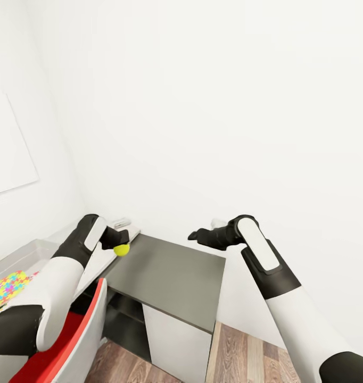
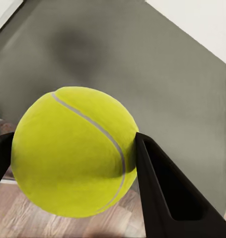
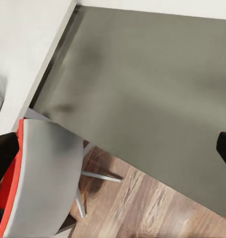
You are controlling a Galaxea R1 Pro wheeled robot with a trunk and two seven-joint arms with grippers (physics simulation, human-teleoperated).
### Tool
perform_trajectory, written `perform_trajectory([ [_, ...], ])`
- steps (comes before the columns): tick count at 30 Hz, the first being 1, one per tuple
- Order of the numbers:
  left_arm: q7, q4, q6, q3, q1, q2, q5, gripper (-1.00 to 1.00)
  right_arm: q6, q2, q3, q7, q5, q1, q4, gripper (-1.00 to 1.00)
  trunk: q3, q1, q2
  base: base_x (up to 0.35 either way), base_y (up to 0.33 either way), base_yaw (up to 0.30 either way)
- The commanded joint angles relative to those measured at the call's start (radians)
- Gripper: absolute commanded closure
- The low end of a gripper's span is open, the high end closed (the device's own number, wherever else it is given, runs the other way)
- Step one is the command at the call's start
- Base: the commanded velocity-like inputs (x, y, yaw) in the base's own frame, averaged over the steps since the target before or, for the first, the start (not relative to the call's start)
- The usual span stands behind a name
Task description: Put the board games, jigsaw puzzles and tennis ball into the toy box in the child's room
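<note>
Head view, lower left of centre: the left gripper [image 1: 119,242] is clenched on the tennis ball [image 1: 121,249], which hangs above the near edge of the table's [image 1: 171,276] dark grey lower section. In the left wrist view the ball [image 2: 73,151] sits squeezed between the two black fingers [image 2: 162,198], clear of the surface — a lifted carry, presumably so it cannot roll away. The toy box [image 1: 22,255] lies at the far left edge of the frame on the pale desk top, behind the left forearm; a jigsaw puzzle [image 1: 6,290] shows just below it, though whether inside or beside the box cannot be told. The right gripper [image 1: 195,234] hovers at centre over the dark section, its fingertips [image 3: 3,158] spread wide and holding nothing — probably parked out of the way. A red chair [image 1: 69,340] stands at lower left. The likely remaining move is leftward, toward the box.
</note>
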Motion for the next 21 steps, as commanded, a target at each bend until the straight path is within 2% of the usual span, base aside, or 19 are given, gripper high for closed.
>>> perform_trajectory([
  [1,0.007,-0.001,0.003,0.001,-0.001,0.004,0.014,1.0,0.003,0.0,0.0,-0.01,-0.009,-0.003,-0.001,-1.0,-0.003,0.001,-0.002,-0.026,0.005,0.0],
  [4,0.007,-0.005,0.003,0.001,-0.002,0.026,0.03,1.0,0.003,0.001,-0.003,-0.007,-0.015,-0.008,-0.018,-1.0,-0.003,0.001,-0.002,-0.01,0.002,0.0],
  [10,0.007,-0.031,0.003,0.001,-0.002,0.051,0.05,1.0,0.003,0.002,-0.005,-0.007,-0.027,-0.01,-0.049,-1.0,-0.003,0.001,-0.002,-0.001,0.0,0.0],
  [13,0.007,-0.053,0.003,0.001,-0.002,0.071,0.105,1.0,0.003,0.002,-0.005,-0.008,-0.027,-0.01,-0.052,-1.0,-0.003,0.001,-0.002,0.0,0.0,0.0],
  [15,0.007,-0.068,0.003,0.0,-0.002,0.087,0.155,1.0,0.003,0.002,-0.004,-0.008,-0.027,-0.01,-0.053,-1.0,-0.003,0.001,-0.002,0.0,0.0,0.0],
  [17,0.007,-0.075,0.003,0.0,-0.002,0.103,0.184,1.0,0.001,0.004,-0.004,-0.008,-0.027,-0.01,-0.054,-1.0,-0.003,0.001,-0.002,0.0,0.0,0.0],
  [18,0.007,-0.078,0.003,0.0,-0.002,0.115,0.198,1.0,0.001,0.011,-0.004,-0.009,-0.027,-0.01,-0.055,-1.0,-0.003,0.001,-0.002,0.0,0.0,0.0],
  [21,0.006,-0.082,0.003,0.001,-0.002,0.157,0.253,1.0,0.003,0.058,-0.002,-0.018,-0.018,-0.011,-0.06,-1.0,-0.003,0.001,-0.002,0.0,0.0,0.016],
])
